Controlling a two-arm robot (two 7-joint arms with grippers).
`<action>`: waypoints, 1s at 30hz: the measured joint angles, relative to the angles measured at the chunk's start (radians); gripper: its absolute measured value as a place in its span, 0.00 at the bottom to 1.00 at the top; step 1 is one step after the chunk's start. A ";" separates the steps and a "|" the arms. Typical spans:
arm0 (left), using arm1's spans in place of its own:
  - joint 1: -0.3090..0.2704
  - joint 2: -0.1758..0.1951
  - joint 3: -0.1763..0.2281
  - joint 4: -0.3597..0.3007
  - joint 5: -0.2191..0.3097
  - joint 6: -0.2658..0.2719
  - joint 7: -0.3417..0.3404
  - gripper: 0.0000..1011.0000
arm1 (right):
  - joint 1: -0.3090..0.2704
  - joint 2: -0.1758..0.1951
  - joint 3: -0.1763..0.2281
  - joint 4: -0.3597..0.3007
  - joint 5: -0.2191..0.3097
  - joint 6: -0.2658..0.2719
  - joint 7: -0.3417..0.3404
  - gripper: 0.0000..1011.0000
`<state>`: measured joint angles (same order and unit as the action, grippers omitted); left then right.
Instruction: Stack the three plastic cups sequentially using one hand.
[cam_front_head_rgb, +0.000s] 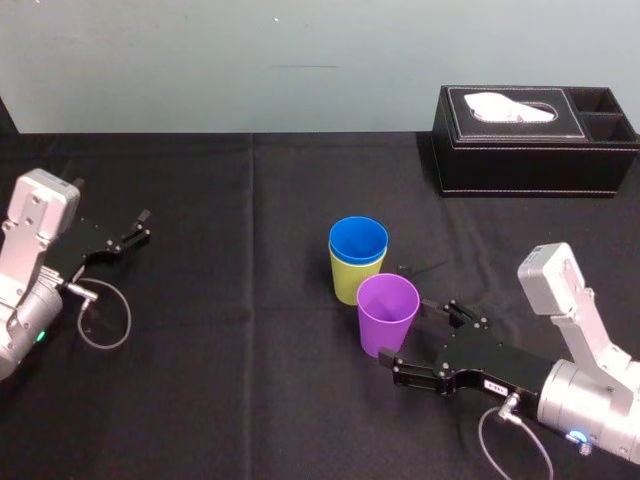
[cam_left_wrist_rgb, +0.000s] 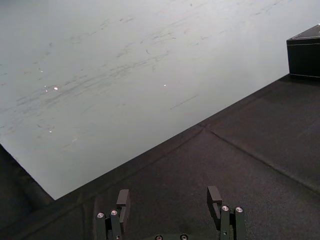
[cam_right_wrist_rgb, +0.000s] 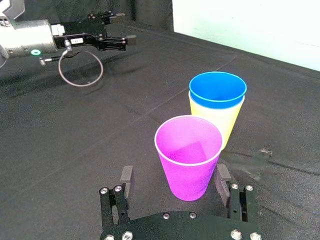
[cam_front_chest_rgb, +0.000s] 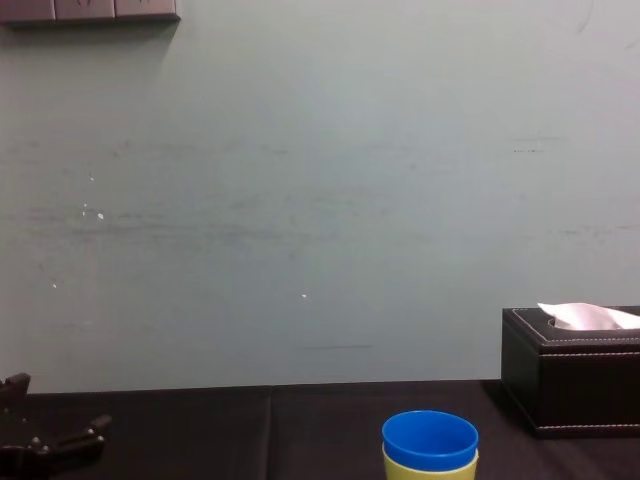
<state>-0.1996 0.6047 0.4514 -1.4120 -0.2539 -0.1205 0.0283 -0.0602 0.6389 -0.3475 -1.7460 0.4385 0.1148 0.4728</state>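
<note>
A black surface (cam_front_head_rgb: 250, 400) carries three plastic cups, and the purple cup (cam_front_head_rgb: 388, 310) serves here as the reference point.

Well to the left of the purple cup, the left tool (cam_front_head_rgb: 135, 232) is held up above the surface. Its two fingers are spread apart with nothing between them. It looks parked, which fits a job meant for one hand.

Just behind and slightly left of the purple cup stands the yellow-green cup (cam_front_head_rgb: 345, 280), upright. The blue cup (cam_front_head_rgb: 358, 240) is nested inside it, with only its rim band showing above. Whether this pair touches the purple cup cannot be told. That nesting suggests the first stacking step is done and only the purple cup remains.

The purple cup stands upright on its own, mouth up and empty.

Right beside it on the right, the right tool (cam_front_head_rgb: 418, 334) reaches in low. Its fingers are parted on either side of the cup's lower wall and have not clamped it. This is probably the lineup for a grasp to lift it onto the stack.

Far behind and to the right of the purple cup sits a black tissue box (cam_front_head_rgb: 535, 150), which is no part of the task.
</note>
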 joint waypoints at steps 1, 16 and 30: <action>0.000 0.000 0.000 0.000 0.000 0.000 0.000 1.00 | 0.001 -0.002 -0.001 0.002 -0.001 -0.002 -0.001 0.99; 0.000 0.000 0.000 0.000 0.000 0.000 0.000 1.00 | 0.022 -0.037 -0.012 0.053 -0.028 -0.050 -0.014 0.99; 0.000 0.000 0.000 0.000 0.000 0.000 0.000 1.00 | 0.041 -0.070 -0.022 0.094 -0.069 -0.104 -0.006 0.99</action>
<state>-0.1995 0.6047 0.4514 -1.4120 -0.2539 -0.1206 0.0283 -0.0193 0.5688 -0.3700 -1.6518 0.3699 0.0108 0.4667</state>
